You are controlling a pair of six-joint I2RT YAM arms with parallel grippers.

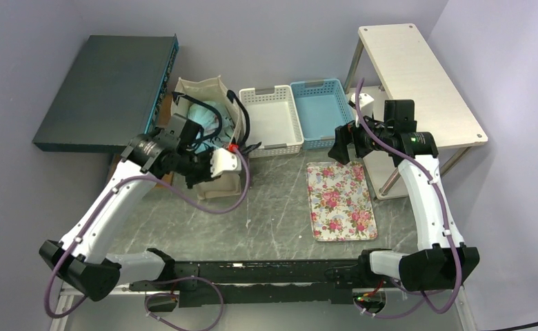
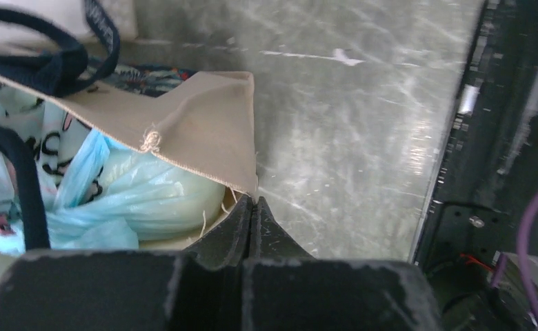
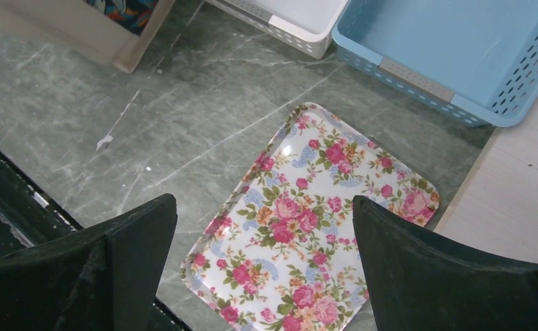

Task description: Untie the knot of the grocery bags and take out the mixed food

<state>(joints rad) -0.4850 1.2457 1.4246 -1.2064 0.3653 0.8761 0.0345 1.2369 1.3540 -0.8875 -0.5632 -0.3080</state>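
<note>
**Left wrist view.**
- Left tool [image 2: 252,202]: jaws fully together. The tips sat against the lower corner of the folded-over rim of the beige canvas tote [image 2: 197,131]. Whether any canvas was nipped between them could not be told.
- Light-blue plastic bag [image 2: 135,200]: lay inside the tote, just left of the tool.
- Bunched handles [image 2: 73,183]: lay further left, beside a black strap [image 2: 26,186]. The knot itself was not distinct.
- Pale-green bulk [image 2: 183,196]: showed through the plastic, close to the tool.
- Grey marbled bench [image 2: 349,124]: lay to the tool's right.

**Right wrist view.**
- Right tool [image 3: 263,203]: jaws wide apart, holding and touching nothing, held above the floral tray [image 3: 335,179].
- White basket [image 3: 287,31] and blue basket [image 3: 418,79]: stood side by side beyond the tray.
- Tote: one corner showed at the upper left, well apart from this tool.

**Top external view.**
- Tote: stood toward the bench's far left corner, with the plastic bag in its mouth.
- Left tool: was at the tote's near side.
- Baskets: lined the far edge.
- Tray: lay toward the right edge.
- Right tool: hung between the blue basket and the tray, well apart from both bags.
</note>
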